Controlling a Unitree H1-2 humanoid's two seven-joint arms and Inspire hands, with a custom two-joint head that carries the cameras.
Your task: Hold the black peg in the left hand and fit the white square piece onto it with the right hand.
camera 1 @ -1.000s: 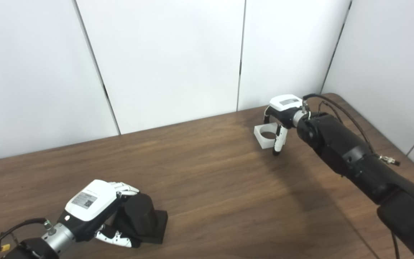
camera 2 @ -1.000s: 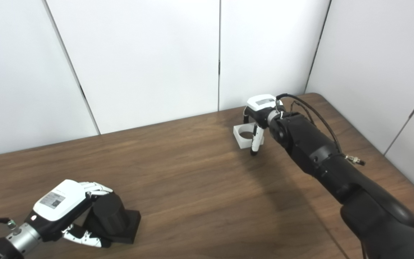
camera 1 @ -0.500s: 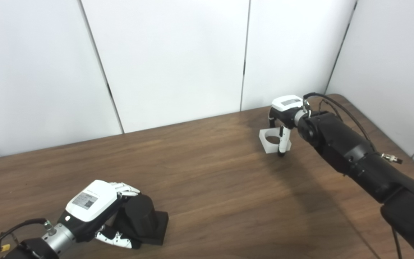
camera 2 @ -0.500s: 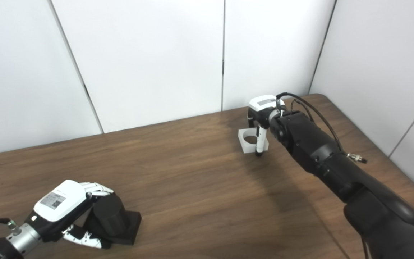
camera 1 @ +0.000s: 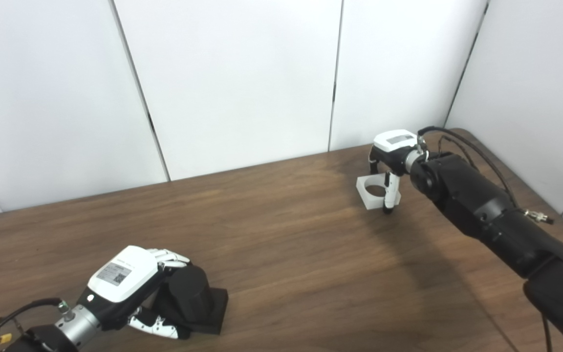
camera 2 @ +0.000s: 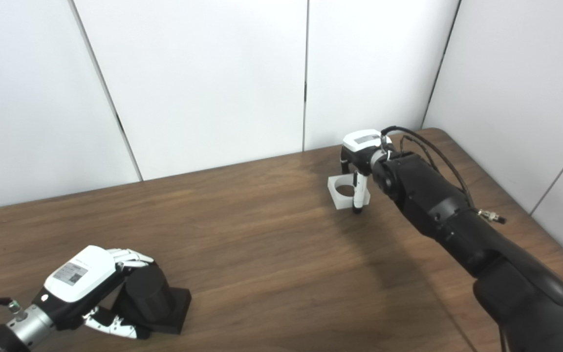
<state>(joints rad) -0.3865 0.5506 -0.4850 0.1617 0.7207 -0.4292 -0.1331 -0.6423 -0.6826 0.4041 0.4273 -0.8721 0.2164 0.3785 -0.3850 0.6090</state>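
Observation:
The black peg is a thick cylinder on a square black base, standing on the table at the near left. My left hand is shut around the peg, fingers over its far side and thumb low in front. The white square piece with a round hole lies at the far right of the table. My right hand is over it, thumb pressed on its near right side and fingers behind its far side. The piece rests on the table.
White wall panels stand close behind the table's far edge and along its right side. My right forearm with its cable stretches across the right part of the table. Bare wood lies between the two hands.
My right thumb has swung in from a spread position and closed against the white piece. The camera has shifted a little. My left hand and the peg have not moved.

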